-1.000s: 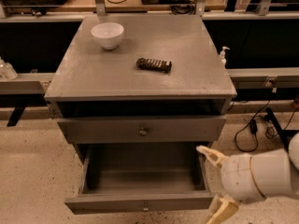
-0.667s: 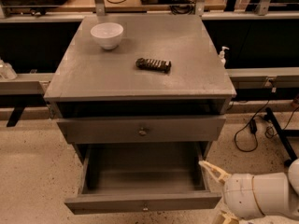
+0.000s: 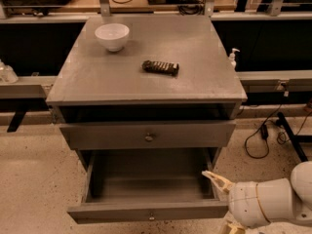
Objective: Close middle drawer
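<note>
Grey middle drawer (image 3: 146, 211), white bowl (image 3: 112, 36), dark packet (image 3: 160, 68), speckled beige floor (image 3: 29, 179), cream claw (image 3: 215, 202) at lower right

Dim warm light — middle drawer (image 3: 146, 186) interior shadowed; gripper (image 3: 217, 204) lower right, pale-lit.

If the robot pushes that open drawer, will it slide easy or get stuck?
Probably easy: the middle drawer looks empty, so likely light. It looks rigid, so it shouldn't bend. The gripper sits at its right front corner; pushing there might skew it slightly.
</note>
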Motion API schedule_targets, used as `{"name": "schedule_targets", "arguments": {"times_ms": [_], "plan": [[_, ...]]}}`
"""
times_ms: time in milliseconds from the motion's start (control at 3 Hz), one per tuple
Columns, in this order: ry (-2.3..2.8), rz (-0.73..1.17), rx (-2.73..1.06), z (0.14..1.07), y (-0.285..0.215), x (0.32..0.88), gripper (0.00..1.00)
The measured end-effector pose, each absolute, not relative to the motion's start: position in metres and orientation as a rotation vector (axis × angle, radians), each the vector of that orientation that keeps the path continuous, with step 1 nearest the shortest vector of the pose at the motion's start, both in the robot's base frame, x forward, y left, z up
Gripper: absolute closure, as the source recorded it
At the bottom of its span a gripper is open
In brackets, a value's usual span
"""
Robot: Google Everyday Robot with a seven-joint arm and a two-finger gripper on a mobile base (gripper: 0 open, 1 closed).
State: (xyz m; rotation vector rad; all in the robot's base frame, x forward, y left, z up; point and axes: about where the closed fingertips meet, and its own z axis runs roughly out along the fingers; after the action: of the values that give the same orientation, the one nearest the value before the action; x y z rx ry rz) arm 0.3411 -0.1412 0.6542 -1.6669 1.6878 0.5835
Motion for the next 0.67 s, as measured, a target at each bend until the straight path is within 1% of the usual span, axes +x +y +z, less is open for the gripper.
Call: {"name": "schedule_targets", "arguments": {"times_ms": [333,667], "plan": [[1.681,0.64,-1.676,0.607,-0.125,0.333,0.0],[1.696,0.623,-1.608,0.549,-0.116,0.334,0.18]]}}
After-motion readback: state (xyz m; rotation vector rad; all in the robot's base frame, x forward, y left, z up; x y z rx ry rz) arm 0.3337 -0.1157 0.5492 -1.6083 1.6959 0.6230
